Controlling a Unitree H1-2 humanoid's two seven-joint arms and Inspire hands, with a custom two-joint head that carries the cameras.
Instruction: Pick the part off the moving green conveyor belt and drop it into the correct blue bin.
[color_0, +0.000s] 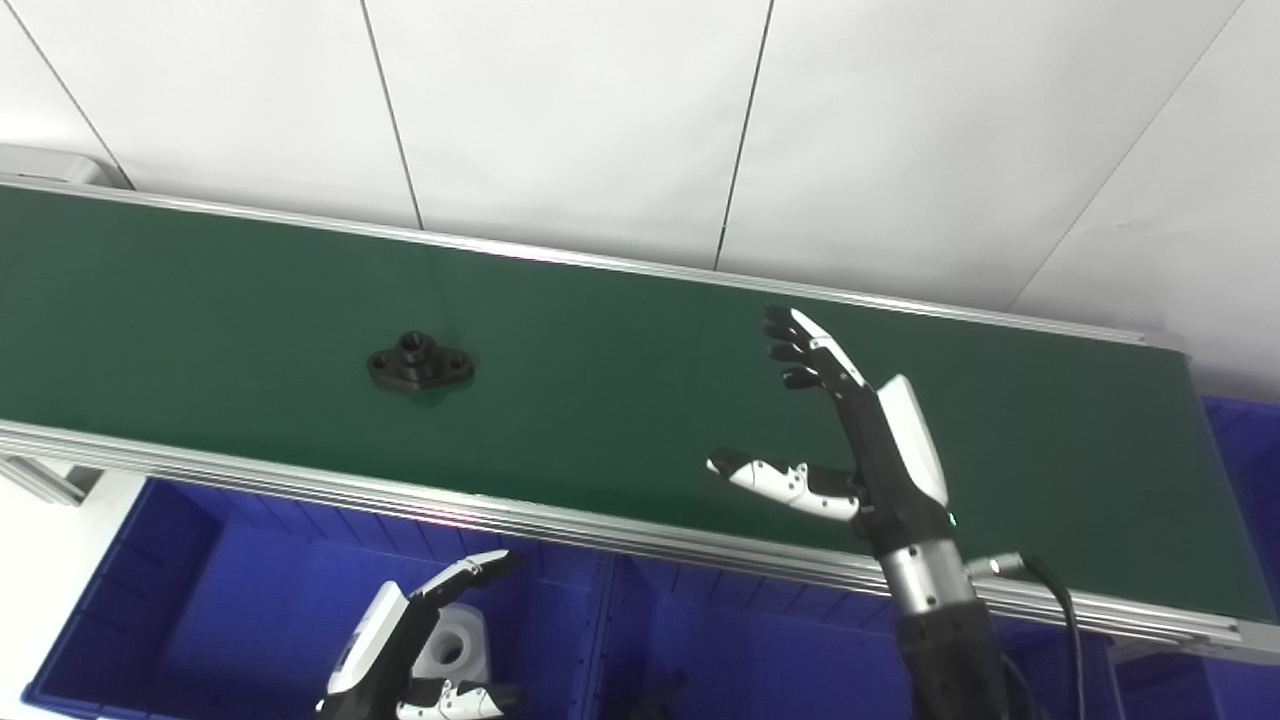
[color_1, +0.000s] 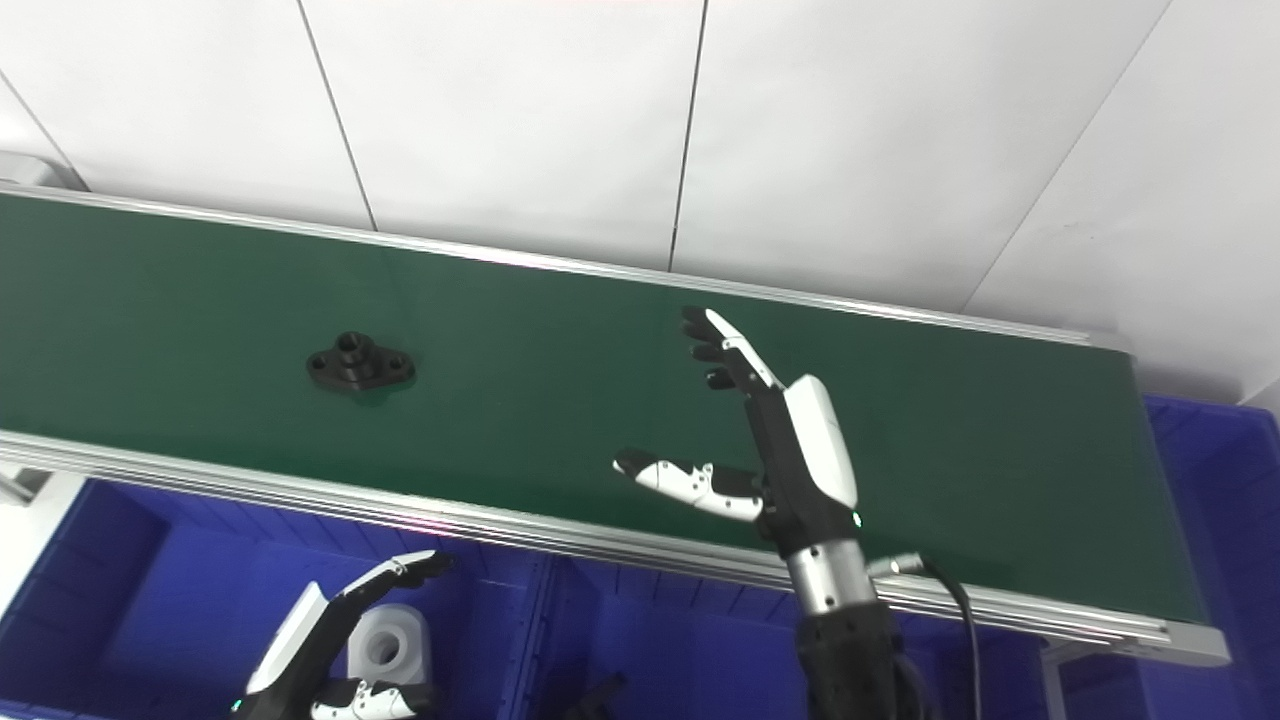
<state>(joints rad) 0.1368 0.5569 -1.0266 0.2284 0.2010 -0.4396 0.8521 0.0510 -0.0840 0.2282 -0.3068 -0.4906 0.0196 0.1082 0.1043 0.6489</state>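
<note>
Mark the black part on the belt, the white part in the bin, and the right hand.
black part (color_0: 420, 362), left eye view, its central boss.
white part (color_1: 383, 645), right eye view, its top face.
right hand (color_0: 868, 440), left eye view, the palm.

No legible text, labels, brand marks or nos. on any surface in either view.
</note>
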